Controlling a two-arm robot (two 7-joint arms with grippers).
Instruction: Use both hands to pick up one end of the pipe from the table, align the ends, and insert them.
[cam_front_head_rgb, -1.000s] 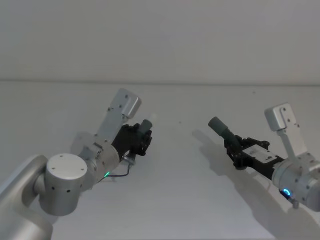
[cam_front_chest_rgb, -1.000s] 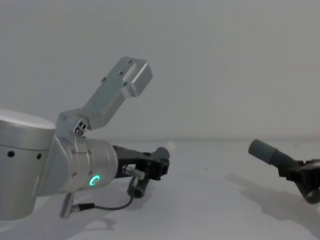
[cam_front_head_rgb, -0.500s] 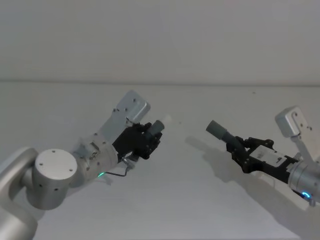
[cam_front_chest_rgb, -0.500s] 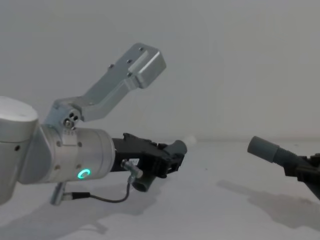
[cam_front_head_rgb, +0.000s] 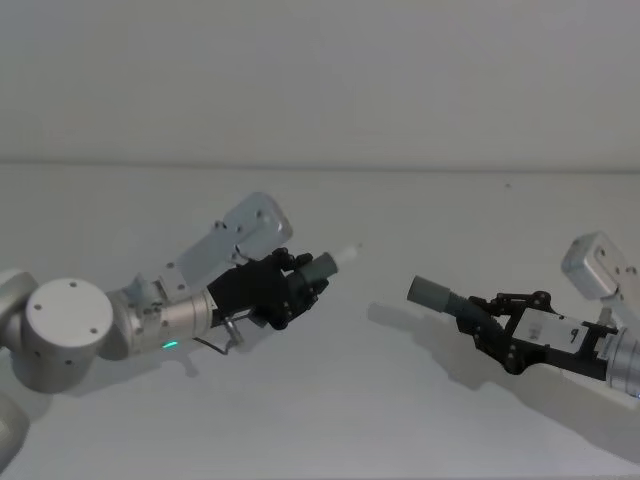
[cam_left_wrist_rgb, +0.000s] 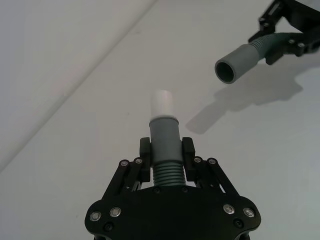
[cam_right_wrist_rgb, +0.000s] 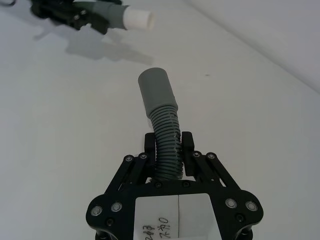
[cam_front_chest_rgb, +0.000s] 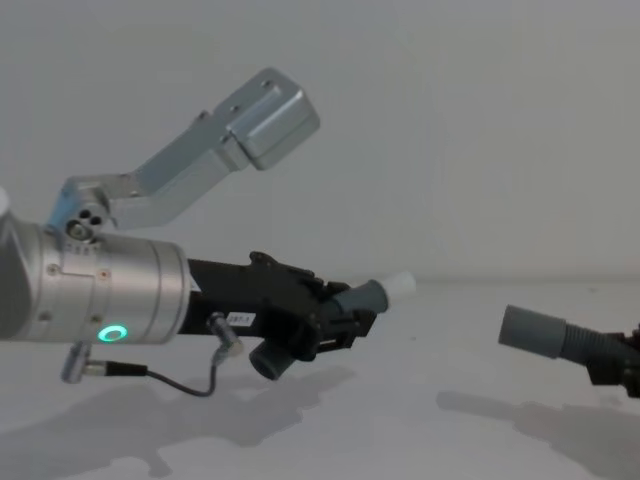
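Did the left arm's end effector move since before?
Yes. Against the dark speck on the table, the left end effector carried its white-tipped pipe rightward, toward the grey-cuffed pipe in the right end effector.

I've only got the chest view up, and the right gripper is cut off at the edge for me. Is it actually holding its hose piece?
Observer: Yes. In the right wrist view the right gripper is shut on the ribbed part of the right hose piece.
Operator: Are the two ends lined up from above?
Observer: No. In the head view the white tip aims along a line that passes beyond the wide collar, not into it.
Operator: Is the collar open toward the tip?
Observer: The left wrist view shows the wide collar hollow, its mouth turned roughly toward the left gripper, which is shut on the tipped hose piece.
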